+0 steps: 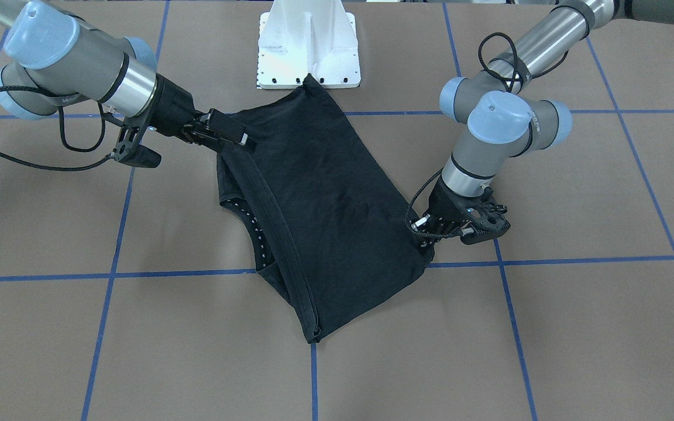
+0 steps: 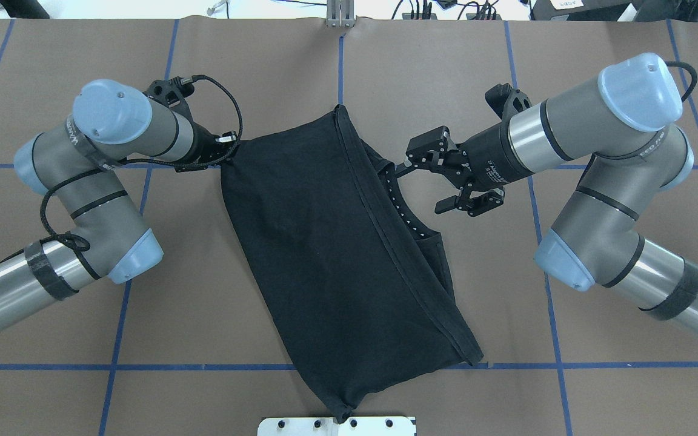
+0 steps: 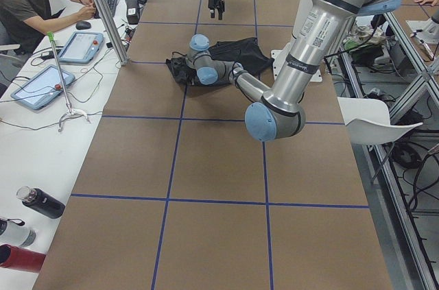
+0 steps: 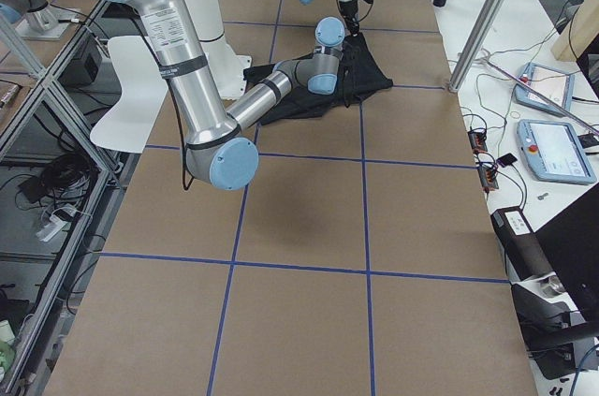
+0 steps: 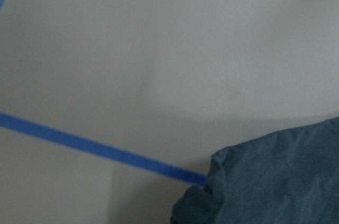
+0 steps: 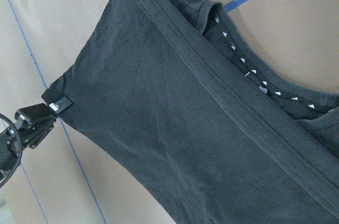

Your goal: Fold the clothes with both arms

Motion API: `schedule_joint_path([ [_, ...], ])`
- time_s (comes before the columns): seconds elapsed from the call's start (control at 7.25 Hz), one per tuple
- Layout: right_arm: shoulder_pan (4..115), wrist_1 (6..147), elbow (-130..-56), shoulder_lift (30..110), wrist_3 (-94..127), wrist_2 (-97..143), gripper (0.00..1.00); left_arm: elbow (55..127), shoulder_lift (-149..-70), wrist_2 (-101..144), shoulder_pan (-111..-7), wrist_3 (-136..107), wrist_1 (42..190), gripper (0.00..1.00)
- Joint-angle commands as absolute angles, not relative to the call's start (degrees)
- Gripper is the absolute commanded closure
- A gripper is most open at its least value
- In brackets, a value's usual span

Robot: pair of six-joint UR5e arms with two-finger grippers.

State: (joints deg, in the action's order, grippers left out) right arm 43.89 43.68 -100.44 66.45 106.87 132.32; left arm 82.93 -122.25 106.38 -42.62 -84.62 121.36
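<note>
Pinching the far-left corner of a black cotton T-shirt (image 2: 325,254), the left gripper (image 1: 426,235) has its jaws clamped on the cloth. The right gripper (image 2: 426,181) holds its jaws spread wide and grasps nothing, with its fingers hovering well above the shirt. Between the two grey-silver arms the shirt lies mid-way along the brown-papered, blue-taped bench (image 2: 191,315). It is plain black side up and doubled over on itself, so that a stitched hem band runs along one long side and the white-flecked neckline peeps out beyond it. One fold appears made. The packet looks broad and skewed, so squaring up and at least one further fold seem left to do. Its long axis runs diagonally, from the far side on the robot's left toward the near side on its right. The nearest corner reaches the white pedestal base plate (image 1: 278,64). The neck opening faces the robot's right.
</note>
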Motion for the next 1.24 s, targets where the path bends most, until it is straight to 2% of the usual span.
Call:
schedule_joint_path([
  [0.0, 44.03, 43.68, -100.46, 66.53, 106.88, 131.32, 0.0, 75.97, -128.73, 103.28, -43.68, -84.81, 121.99, 1.0],
  [0.28, 44.03, 43.68, -100.55, 66.62, 106.79, 130.96, 0.0, 69.47, -131.56, 98.48, -44.21, -84.99, 131.07, 1.0],
  [0.41, 44.12, 43.68, -100.55, 66.71, 106.87, 130.96, 0.0, 63.52, -135.23, 96.7, -44.21, -84.99, 133.31, 1.0],
  [1.1, 45.0, 43.68, -100.63, 67.67, 106.44, 130.96, 0.0, 61.7, -135.97, 96.06, -44.38, -84.9, 135.09, 1.0],
])
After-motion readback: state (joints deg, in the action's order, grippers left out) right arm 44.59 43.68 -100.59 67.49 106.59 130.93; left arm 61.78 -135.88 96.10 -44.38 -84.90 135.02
